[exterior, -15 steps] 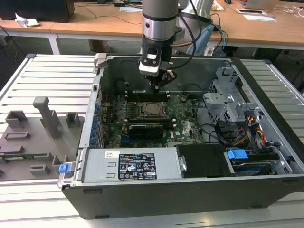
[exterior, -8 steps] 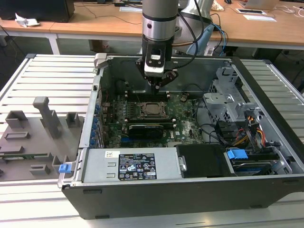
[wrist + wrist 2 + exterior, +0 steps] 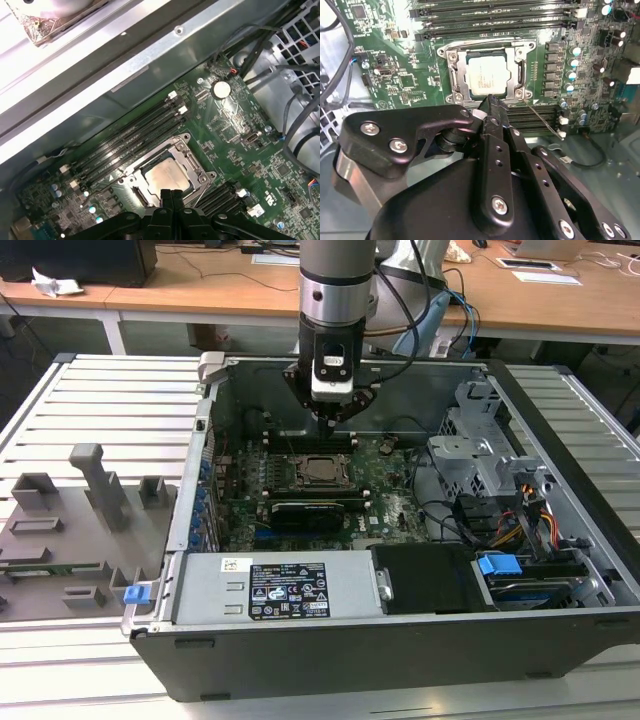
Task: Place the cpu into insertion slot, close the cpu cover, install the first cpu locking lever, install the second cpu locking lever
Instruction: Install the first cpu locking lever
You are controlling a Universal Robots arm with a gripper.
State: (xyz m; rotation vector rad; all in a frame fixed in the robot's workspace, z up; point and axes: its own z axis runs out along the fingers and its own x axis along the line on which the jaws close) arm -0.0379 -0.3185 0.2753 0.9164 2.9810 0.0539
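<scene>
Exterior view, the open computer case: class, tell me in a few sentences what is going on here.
A robot arm reaches into the computer case, its end effector shut, tips at the edge of the insertion slot. The cpu already sits in the slot, and the cpu cover lies flat around it. In the second wrist view a thin wire lever beside the slot angles away, seemingly unlatched.

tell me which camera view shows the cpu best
The second wrist view: the cpu sits large, with nearly its whole face clear. In the first wrist view the gripper overlaps one edge of it. The exterior view shows it as a small pale square.
</scene>
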